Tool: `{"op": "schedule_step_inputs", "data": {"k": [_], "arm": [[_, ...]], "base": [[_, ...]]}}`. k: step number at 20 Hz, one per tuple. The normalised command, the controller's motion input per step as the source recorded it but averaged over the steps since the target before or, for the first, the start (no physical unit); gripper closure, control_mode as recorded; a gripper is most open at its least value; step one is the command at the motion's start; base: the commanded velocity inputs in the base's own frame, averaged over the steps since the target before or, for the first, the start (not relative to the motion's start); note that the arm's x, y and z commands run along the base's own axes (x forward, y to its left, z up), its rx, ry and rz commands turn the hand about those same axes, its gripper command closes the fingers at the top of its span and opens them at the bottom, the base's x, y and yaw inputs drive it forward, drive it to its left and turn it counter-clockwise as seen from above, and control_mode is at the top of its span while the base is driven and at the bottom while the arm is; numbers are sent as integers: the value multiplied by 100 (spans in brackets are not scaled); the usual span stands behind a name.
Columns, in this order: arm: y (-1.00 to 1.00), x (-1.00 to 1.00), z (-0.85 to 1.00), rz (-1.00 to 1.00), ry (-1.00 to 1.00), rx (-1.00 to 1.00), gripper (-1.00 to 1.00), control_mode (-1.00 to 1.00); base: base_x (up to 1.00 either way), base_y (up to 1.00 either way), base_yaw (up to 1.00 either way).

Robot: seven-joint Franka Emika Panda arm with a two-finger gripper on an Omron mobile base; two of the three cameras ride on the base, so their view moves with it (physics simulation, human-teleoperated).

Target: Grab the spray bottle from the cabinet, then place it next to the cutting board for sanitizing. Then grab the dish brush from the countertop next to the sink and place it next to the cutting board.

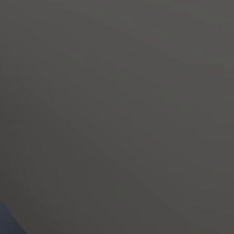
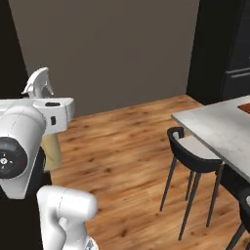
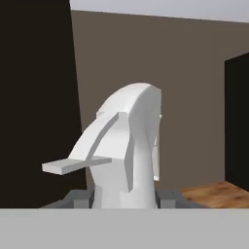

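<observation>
My gripper is shut on the spray bottle. Its whitish-grey trigger head rises between the two fingertips in the hand view. In the right base view the spray bottle stands upright at the left, held off the floor. The white hand covers its neck, and its pale tan body shows below the hand. A reddish-brown corner of the cutting board lies on the island slab at the far right edge. A nearly black panel stands close to the left of the bottle.
Two dark chairs are tucked at the island's near side. Wooden floor stretches between me and the island. A tall dark unit stands at the back right against a grey-brown wall. The left base view faces a blank grey surface.
</observation>
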Motion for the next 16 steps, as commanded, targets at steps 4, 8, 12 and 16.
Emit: {"op": "schedule_step_inputs", "data": {"k": [4, 8, 12, 16], "arm": [[0, 0, 0, 0, 0, 0, 100, 100], [0, 0, 0, 0, 0, 0, 100, 100], [0, 0, 0, 0, 0, 0, 100, 100], [0, 0, 0, 0, 0, 0, 100, 100]], "base": [[100, 95, -40], [100, 89, -49], [100, 94, -58], [100, 89, -63]]}}
